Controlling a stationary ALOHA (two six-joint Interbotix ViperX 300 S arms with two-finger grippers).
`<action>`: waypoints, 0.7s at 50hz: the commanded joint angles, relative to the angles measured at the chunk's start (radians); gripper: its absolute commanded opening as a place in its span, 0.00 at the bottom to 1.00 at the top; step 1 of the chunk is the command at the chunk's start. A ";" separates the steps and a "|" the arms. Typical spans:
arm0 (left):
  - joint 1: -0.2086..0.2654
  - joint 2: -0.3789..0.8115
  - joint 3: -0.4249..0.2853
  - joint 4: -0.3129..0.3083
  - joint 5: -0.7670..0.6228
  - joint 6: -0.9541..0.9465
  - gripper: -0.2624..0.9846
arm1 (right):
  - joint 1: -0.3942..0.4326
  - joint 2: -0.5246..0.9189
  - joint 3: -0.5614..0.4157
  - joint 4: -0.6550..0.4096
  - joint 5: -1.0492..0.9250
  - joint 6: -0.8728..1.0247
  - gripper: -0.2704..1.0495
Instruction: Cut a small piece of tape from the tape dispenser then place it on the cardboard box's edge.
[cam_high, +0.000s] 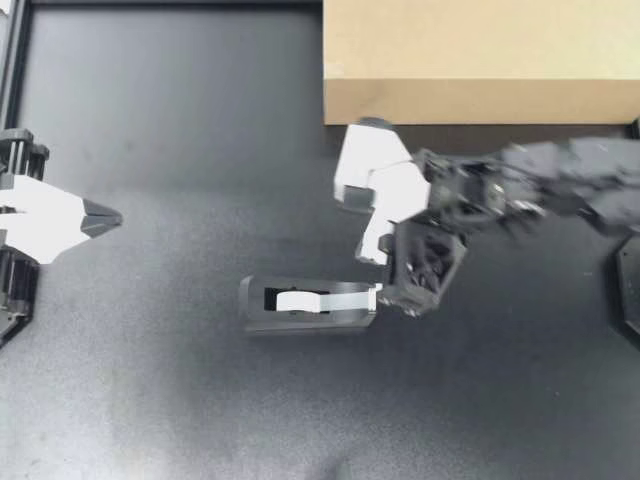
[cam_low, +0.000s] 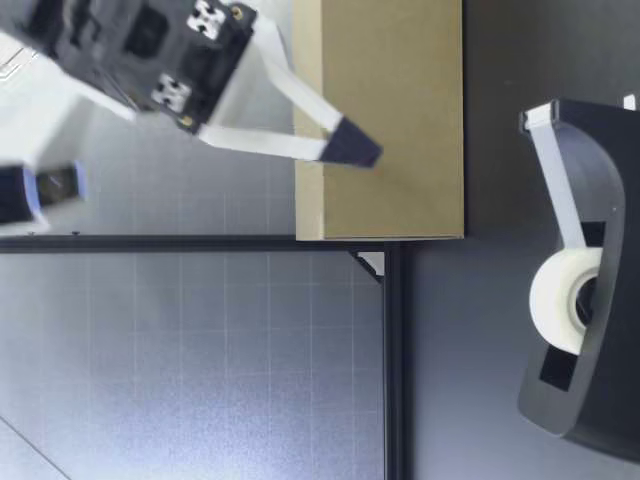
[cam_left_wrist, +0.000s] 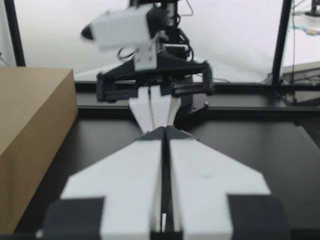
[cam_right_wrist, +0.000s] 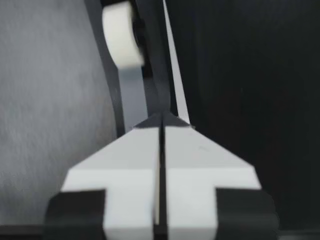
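Setting: a black tape dispenser stands mid-table, apart from the cardboard box in the far right corner
Right arm: the right gripper hangs in the air between dispenser and box, tips angled down, fingers pressed together with nothing showing between them
Left arm: the left gripper sits at the table's left side, well apart from the dispenser, fingers together and empty
Tape: the roll is seated in the dispenser; the strip climbs from the roll to the cutter end and looks unbroken
Done so far: nothing that the views show; no loose piece is in sight and no tape marks the box's visible edges
Left to do: by this reading, all of it; take the free end at the cutter, draw out a short length, tear it, carry it to the box's edge and press it down
Heading: the dispenser's long axis runs across the table from side to side, upright on its base, cutter end toward the right arm, rounded heel toward the left
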 joint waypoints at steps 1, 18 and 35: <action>0.003 0.012 -0.009 0.000 -0.008 0.000 0.11 | -0.064 0.049 -0.071 0.196 0.110 -0.184 0.11; 0.003 0.035 -0.008 -0.003 -0.015 -0.005 0.11 | -0.258 0.307 -0.249 0.647 0.445 -0.588 0.11; 0.003 0.061 -0.006 -0.006 -0.028 -0.005 0.11 | -0.276 0.385 -0.301 0.595 0.462 -0.588 0.42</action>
